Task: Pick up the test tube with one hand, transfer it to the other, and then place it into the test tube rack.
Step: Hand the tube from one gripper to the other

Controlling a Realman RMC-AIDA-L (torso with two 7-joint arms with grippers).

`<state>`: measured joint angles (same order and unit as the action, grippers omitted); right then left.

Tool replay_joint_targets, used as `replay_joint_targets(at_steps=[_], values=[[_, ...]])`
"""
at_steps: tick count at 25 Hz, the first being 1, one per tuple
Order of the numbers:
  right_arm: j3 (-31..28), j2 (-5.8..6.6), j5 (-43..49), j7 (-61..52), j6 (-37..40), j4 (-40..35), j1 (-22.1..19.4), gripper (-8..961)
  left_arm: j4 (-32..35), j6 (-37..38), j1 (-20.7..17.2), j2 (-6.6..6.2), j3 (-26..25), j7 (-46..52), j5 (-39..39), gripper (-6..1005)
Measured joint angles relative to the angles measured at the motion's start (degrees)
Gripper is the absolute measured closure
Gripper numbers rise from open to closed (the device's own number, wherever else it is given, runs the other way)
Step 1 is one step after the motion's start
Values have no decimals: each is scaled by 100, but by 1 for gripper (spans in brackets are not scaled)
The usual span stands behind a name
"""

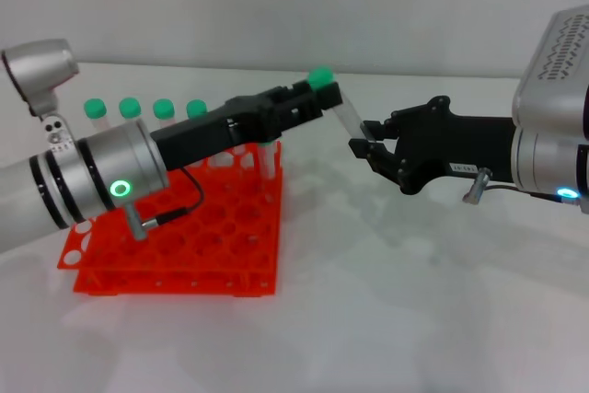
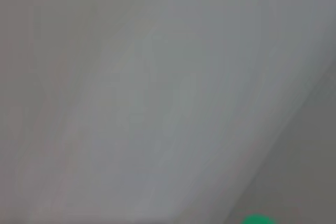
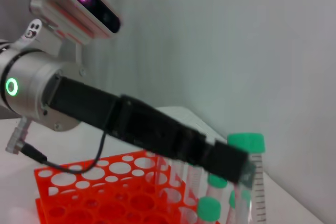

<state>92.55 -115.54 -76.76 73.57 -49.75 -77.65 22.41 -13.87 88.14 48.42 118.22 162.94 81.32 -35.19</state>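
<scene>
The test tube (image 1: 345, 115), clear with a green cap (image 1: 320, 77), hangs tilted in the air right of the orange-red rack (image 1: 184, 246). My left gripper (image 1: 317, 98), black and unlabelled, is part open by it just under the cap. My right gripper (image 1: 362, 136), black with a white label (image 1: 457, 168), reaches in from the right, and its fingers close on the tube's lower end. In the right wrist view the tube (image 3: 253, 182) stands beside the left gripper (image 3: 226, 161), above the rack (image 3: 105, 182). The left wrist view shows only a green cap edge (image 2: 257, 219).
Several other green-capped tubes (image 1: 130, 108) stand in the rack's back row, behind my left arm. A black cable (image 1: 179, 204) loops from the left wrist over the rack. White table (image 1: 414, 301) lies right of and in front of the rack.
</scene>
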Motion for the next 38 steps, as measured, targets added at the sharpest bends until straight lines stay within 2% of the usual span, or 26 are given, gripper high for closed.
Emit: replay_joint_targets(at_steps=[7, 23, 31, 38], values=[[55, -4, -27, -35, 4, -32, 19, 665, 2, -27, 112, 43, 0, 18, 250, 363], [101, -3, -25, -68, 9, 32, -4, 636, 7, 27, 61, 52, 0, -93, 204, 464], [98, 13, -10, -64, 9, 31, -33, 621, 8, -8, 61, 60, 1, -140, 158, 768], [51, 44, 91, -89, -40, 28, -53, 608, -10, -15, 54, 62, 0, -170, 152, 773]])
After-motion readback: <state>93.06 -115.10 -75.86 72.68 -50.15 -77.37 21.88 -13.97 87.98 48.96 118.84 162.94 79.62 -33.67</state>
